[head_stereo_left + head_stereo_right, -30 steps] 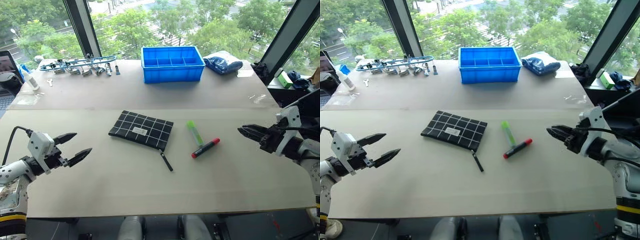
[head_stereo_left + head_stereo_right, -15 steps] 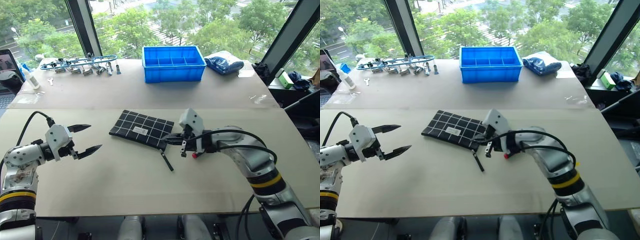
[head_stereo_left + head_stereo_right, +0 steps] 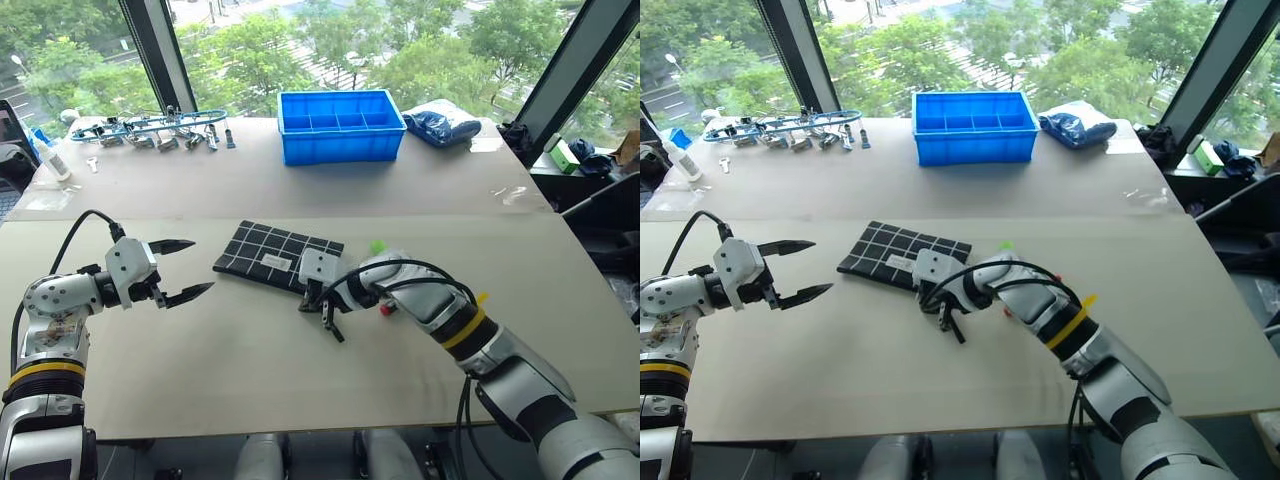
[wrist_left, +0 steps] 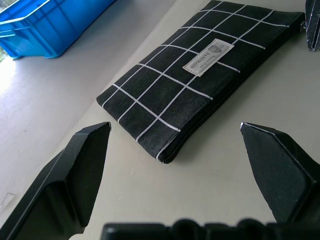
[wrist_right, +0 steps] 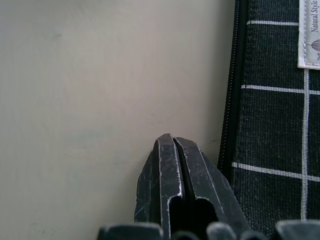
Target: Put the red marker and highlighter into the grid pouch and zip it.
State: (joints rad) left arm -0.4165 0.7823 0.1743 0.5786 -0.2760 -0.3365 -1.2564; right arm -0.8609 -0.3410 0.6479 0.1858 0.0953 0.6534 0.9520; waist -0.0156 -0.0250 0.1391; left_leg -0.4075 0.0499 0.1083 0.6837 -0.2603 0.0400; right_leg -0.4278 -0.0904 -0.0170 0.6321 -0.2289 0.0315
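The grid pouch (image 3: 272,258) lies flat in the middle of the table, black with white lines and a white label (image 4: 208,53). Its zipper strap (image 3: 331,322) trails off the near right corner. My right gripper (image 5: 172,144) is shut with nothing between its fingers, its tip down at the table just beside the pouch's zipper edge (image 5: 229,105). My left gripper (image 3: 200,266) hangs open to the left of the pouch, pointing at it. Behind my right forearm, one end of the green highlighter (image 3: 378,245) and a bit of the red marker (image 3: 386,310) peek out.
A blue divided bin (image 3: 343,125) stands at the back centre. A row of tools (image 3: 150,128) and a small bottle (image 3: 55,160) lie at the back left, and a blue bag (image 3: 445,125) lies at the back right. Bare tabletop (image 3: 200,370) stretches along the near edge.
My right arm has swung left from the table's right side to the pouch's near edge, its shut gripper dipping down and covering most of the pens. My left gripper edged toward the pouch.
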